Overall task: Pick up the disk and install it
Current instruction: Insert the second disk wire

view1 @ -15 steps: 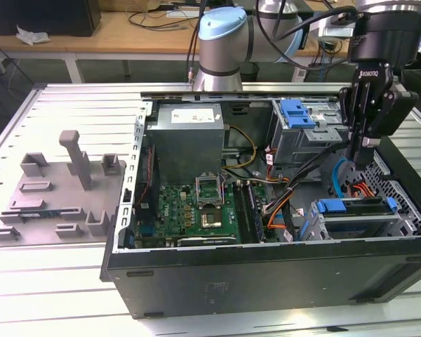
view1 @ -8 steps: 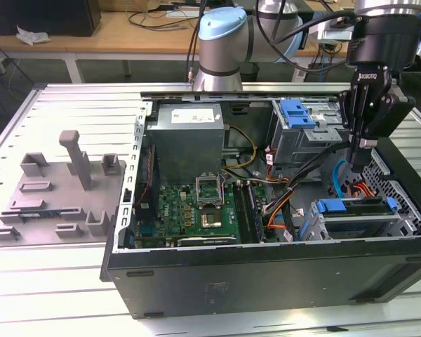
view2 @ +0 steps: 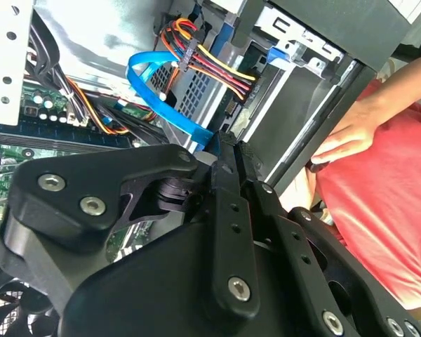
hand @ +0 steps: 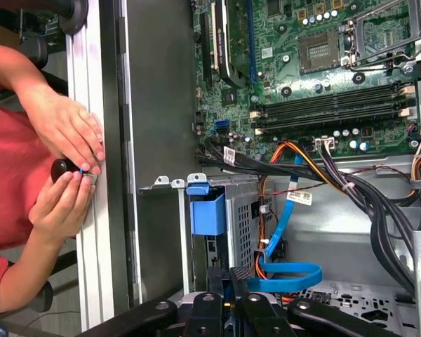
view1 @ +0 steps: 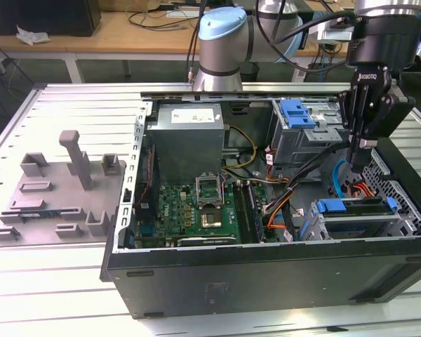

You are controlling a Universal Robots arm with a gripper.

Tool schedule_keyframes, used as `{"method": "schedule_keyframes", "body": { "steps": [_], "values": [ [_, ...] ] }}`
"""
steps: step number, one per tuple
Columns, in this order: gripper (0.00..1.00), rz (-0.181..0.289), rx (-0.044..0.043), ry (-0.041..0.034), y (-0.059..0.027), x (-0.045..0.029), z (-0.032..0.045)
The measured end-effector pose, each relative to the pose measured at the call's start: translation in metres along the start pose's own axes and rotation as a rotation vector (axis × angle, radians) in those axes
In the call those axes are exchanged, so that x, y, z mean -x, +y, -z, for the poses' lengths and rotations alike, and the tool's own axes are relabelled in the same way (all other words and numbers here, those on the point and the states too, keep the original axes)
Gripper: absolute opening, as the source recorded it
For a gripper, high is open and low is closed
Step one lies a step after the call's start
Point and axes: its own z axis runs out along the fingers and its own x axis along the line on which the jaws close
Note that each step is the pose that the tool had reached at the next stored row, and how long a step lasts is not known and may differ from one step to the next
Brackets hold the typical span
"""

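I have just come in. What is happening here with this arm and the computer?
A robot arm is working over an open computer case on a table. Its gripper, nearly shut and most likely holding something, hangs just above the disk, which lies in its blue carrier in the drive bay. In the first wrist view a person's hands hold a small dark object at the case's edge.

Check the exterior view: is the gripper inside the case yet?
Yes, the gripper reaches down past the case's top edge at the exterior view's right, just above the disk in its bay.

Claw [view1: 363, 163] downward, fingers nearly together
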Motion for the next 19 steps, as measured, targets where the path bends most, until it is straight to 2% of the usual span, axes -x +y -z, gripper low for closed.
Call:
{"method": "schedule_keyframes", "body": {
  "steps": [3, 6, 9, 11, 13, 15, 17, 19],
  "values": [
    [0.16, 0.000, 0.0005, -0.0106, -0.0003, -0.0030, -0.0016],
    [0.16, 0.000, 0.0007, -0.0261, -0.0005, -0.0056, -0.0031],
    [0.16, 0.001, 0.0013, -0.0481, -0.0008, -0.0088, -0.0048],
    [0.16, 0.001, 0.0023, -0.0670, -0.0012, -0.0132, -0.0073],
    [0.16, 0.002, 0.0030, -0.0817, -0.0016, -0.0168, -0.0093],
    [0.16, 0.002, 0.0038, -0.0934, -0.0021, -0.0195, -0.0108],
    [0.16, 0.003, 0.0041, -0.1000, -0.0025, -0.0209, -0.0116],
    [0.16, 0.003, 0.0050, -0.1160, -0.0032, -0.0243, -0.0135]
  ]
}}
